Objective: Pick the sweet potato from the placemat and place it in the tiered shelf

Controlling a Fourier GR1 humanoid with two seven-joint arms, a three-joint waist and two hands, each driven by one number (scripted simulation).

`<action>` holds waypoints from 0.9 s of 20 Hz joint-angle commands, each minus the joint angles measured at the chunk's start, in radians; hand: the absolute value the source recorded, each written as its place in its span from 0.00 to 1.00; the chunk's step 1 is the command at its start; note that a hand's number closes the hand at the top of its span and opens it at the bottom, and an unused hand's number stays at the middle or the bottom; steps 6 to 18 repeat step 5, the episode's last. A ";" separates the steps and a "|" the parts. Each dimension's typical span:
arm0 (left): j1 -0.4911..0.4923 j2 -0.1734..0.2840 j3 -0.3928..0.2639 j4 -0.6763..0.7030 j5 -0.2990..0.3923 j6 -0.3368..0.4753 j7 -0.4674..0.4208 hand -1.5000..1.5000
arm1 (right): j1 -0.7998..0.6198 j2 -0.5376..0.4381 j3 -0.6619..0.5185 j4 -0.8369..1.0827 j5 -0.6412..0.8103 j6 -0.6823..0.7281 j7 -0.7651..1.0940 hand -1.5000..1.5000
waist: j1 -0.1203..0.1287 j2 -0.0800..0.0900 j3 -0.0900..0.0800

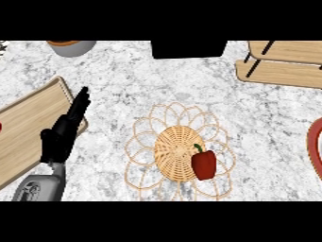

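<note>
Lying on placemat (170, 151), sweet potato (204, 164) well right of open, straight-fingered left hand (62, 134).

Open marble bench (114, 71) runs between the woven placemat (179, 151) and the tiered shelf (289, 64) at upper right. A dark box (188, 48) stands at the far edge; a red-rimmed plate (315, 142) borders the right side, a wooden board (24, 127) the left.

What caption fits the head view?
Sweet potato on woven placemat; left hand open beside wooden board.
</note>
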 commanded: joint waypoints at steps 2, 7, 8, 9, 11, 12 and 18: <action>0.025 0.008 0.007 -0.041 0.025 -0.025 0.025 0.50 | 0.233 -0.047 -0.212 -0.051 -0.124 0.210 -0.060 0.00 | 0.001 0.001 0.001; -0.002 0.012 0.012 -0.049 0.022 -0.022 0.064 0.50 | 0.347 -0.050 -0.365 -0.060 -0.183 0.312 -0.101 0.00 | -0.006 0.000 0.001; -0.002 0.012 0.012 -0.049 0.022 -0.022 0.064 0.50 | 0.347 -0.050 -0.365 -0.060 -0.183 0.312 -0.101 0.00 | -0.006 0.000 0.001; -0.002 0.012 0.012 -0.049 0.022 -0.022 0.064 0.50 | 0.347 -0.050 -0.365 -0.060 -0.183 0.312 -0.101 0.00 | -0.006 0.000 0.001; -0.002 0.012 0.012 -0.049 0.022 -0.022 0.064 0.50 | 0.347 -0.050 -0.365 -0.060 -0.183 0.312 -0.101 0.00 | -0.006 0.000 0.001; -0.002 0.012 0.012 -0.049 0.022 -0.022 0.064 0.50 | 0.347 -0.050 -0.365 -0.060 -0.183 0.312 -0.101 0.00 | -0.006 0.000 0.001; -0.002 0.012 0.012 -0.049 0.022 -0.022 0.064 0.50 | 0.347 -0.050 -0.365 -0.060 -0.183 0.312 -0.101 0.00 | -0.006 0.000 0.001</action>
